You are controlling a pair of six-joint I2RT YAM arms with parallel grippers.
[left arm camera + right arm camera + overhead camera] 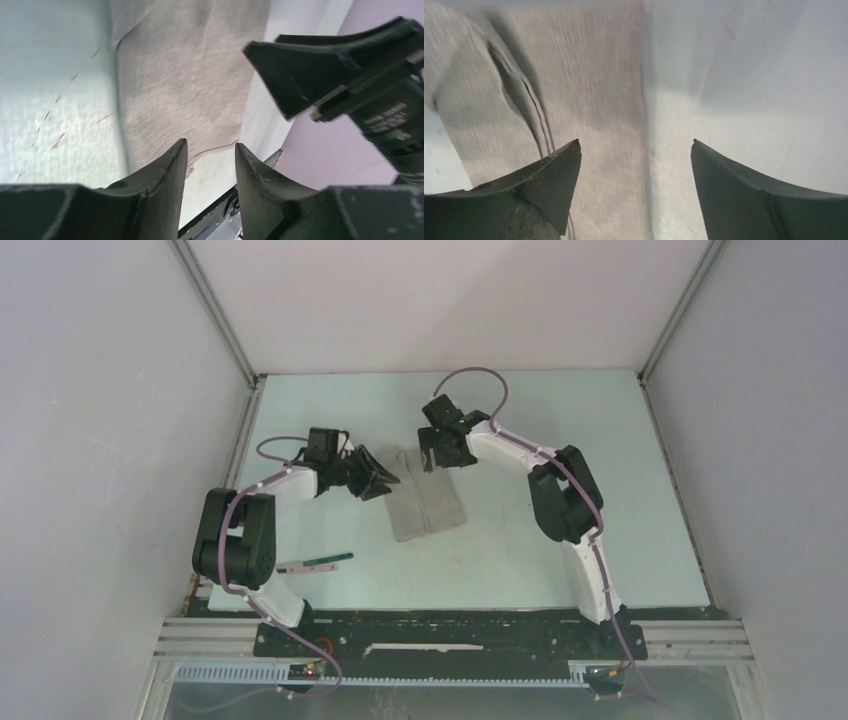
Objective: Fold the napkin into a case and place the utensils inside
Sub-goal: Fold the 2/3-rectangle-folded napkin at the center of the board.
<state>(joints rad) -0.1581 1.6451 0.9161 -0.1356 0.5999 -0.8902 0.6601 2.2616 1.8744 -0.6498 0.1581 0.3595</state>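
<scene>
Blur smears both wrist views, so the cloth's folds are hard to read. The napkin (428, 508) lies folded mid-bench (600, 490), between the claws: left claw (210, 147) narrowly parted, right claw (634, 145) wide, both empty. A green-handled utensil (322, 561) lies apart, near the base of the left arm (240, 540).

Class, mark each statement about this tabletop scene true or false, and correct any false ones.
1. The napkin lies folded into a narrow strip on the table. True.
2. The right arm's fingers are clamped on the cloth. False: they stand wide apart with nothing between them.
3. The green-handled utensil lies near the left arm's base, apart from the napkin. True.
4. The left arm's fingers hold the green-handled utensil. False: they are parted and empty, beside the napkin.
</scene>
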